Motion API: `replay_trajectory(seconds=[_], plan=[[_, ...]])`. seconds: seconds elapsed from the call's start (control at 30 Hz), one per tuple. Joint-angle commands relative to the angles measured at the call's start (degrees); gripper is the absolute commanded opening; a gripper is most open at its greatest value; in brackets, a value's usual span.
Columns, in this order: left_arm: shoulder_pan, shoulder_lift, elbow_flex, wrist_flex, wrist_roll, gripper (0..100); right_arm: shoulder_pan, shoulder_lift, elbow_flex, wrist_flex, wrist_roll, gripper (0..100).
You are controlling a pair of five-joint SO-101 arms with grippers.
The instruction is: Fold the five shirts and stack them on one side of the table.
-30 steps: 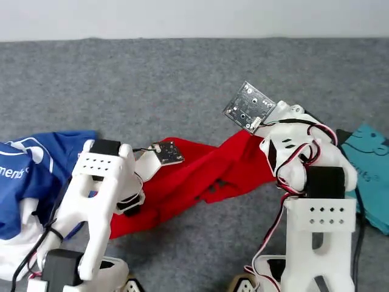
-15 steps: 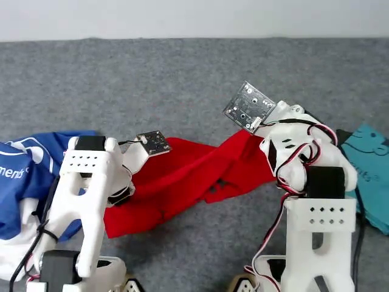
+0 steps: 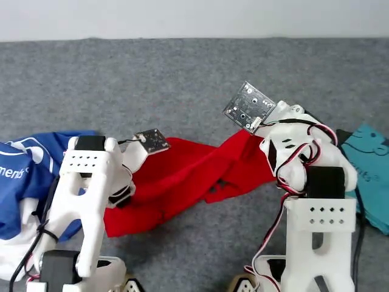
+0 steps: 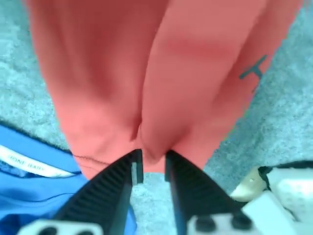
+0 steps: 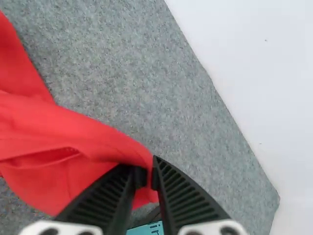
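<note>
A red shirt (image 3: 182, 176) lies stretched and bunched across the grey mat between the two arms. My left gripper (image 4: 151, 161) is slightly open at the red shirt's left end, beside the blue shirt (image 4: 34, 186). My right gripper (image 5: 145, 172) is shut on the red shirt (image 5: 54, 156) at its right end, under the wrist in the high view. A blue shirt (image 3: 24, 176) with white print lies crumpled at the left, over something white. A teal shirt (image 3: 371, 170) lies at the right edge.
The grey mat (image 3: 152, 85) stretches bare behind the arms up to a white wall. Both arm bases stand at the near edge. In the right wrist view the mat's edge (image 5: 234, 137) meets a white surface.
The left arm has pulled its end of the red shirt to the left and slightly back, drawing the cloth tighter. The right arm has not moved.
</note>
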Motion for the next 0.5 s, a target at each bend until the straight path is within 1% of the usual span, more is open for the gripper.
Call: replay_trajectory(seconds=[0.0, 0.1, 0.2, 0.37, 0.47], plan=[[-3.16, 0.18, -4.62, -4.40, 2.73, 12, 0.22, -0.84, -0.70, -0.75, -0.44, 1.0], [-6.42, 0.18, -5.23, -8.26, 3.16, 13, 0.22, -0.84, -0.70, -0.75, -0.35, 1.0], [-7.21, 0.09, -5.23, -8.00, 2.90, 13, 0.22, -0.75, -0.70, -0.75, -0.35, 1.0], [-5.45, -0.44, -9.27, -0.18, 2.81, 12, 0.22, 0.13, -0.62, -1.27, -0.35, 1.0], [-2.81, -0.44, -13.49, 5.01, 2.90, 12, 0.13, 2.33, -0.79, -1.27, -0.53, 1.0]])
